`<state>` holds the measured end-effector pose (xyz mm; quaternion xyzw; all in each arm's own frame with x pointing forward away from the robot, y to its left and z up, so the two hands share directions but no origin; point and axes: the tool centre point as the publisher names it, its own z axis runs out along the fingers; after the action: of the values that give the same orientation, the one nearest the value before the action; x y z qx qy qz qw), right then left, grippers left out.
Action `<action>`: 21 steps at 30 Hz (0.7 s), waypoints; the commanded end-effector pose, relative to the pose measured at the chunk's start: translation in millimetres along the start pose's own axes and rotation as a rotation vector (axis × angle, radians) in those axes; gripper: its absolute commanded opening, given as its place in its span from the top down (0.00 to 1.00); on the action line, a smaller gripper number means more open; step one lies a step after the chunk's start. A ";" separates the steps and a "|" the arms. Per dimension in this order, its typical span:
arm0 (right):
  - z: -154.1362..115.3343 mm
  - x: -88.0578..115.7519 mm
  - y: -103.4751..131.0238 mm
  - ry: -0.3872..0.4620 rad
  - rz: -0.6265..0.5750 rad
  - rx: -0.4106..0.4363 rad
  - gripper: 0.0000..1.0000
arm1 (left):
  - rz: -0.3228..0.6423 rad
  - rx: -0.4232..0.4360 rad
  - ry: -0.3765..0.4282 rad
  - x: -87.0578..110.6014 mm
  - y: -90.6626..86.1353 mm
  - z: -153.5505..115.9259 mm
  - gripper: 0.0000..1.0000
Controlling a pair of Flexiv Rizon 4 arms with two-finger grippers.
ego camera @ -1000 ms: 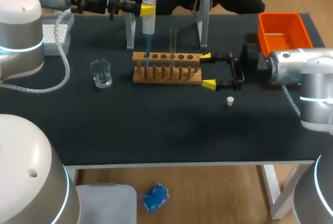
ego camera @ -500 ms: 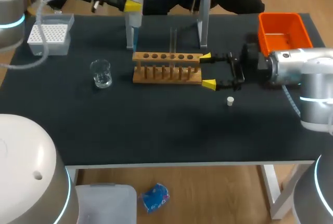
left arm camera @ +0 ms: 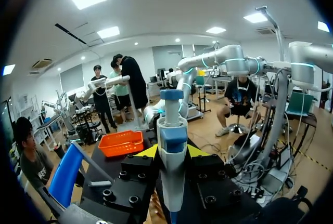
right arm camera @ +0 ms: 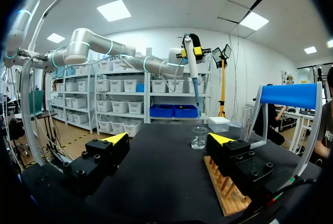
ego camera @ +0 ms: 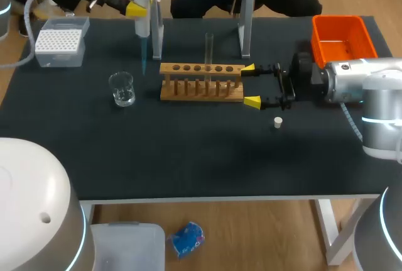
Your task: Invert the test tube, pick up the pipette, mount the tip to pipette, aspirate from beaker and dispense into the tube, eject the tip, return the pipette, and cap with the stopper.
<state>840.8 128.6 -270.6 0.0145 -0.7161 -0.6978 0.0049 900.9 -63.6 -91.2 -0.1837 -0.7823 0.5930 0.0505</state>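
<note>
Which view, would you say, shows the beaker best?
The head view: the beaker stands whole and unobstructed, seen from above. The right wrist view shows it small and distant; the left wrist view misses it.

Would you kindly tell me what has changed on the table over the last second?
The left gripper, shut on the pipette, carried it leftward from over the left end of the rack, toward the beaker. The right gripper, open at the rack's right end, stayed put, as did the tube, the stopper and the beaker.
</note>
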 end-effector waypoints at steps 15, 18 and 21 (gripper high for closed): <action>-0.5 0.4 0.8 -0.001 0.000 0.003 0.00 | -0.026 0.020 -0.015 12.8 32.6 -30.7 1.00; -0.5 0.4 0.8 -0.001 0.000 0.003 0.00 | -0.027 0.018 -0.021 14.0 33.7 -35.2 1.00; -0.5 0.4 0.8 -0.001 0.000 0.003 0.00 | -0.030 0.015 -0.025 14.4 36.1 -38.7 1.00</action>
<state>840.8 128.6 -270.7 0.0144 -0.7161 -0.6979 0.0049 908.2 -19.8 -116.6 -0.1634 -0.7810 0.6007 0.0505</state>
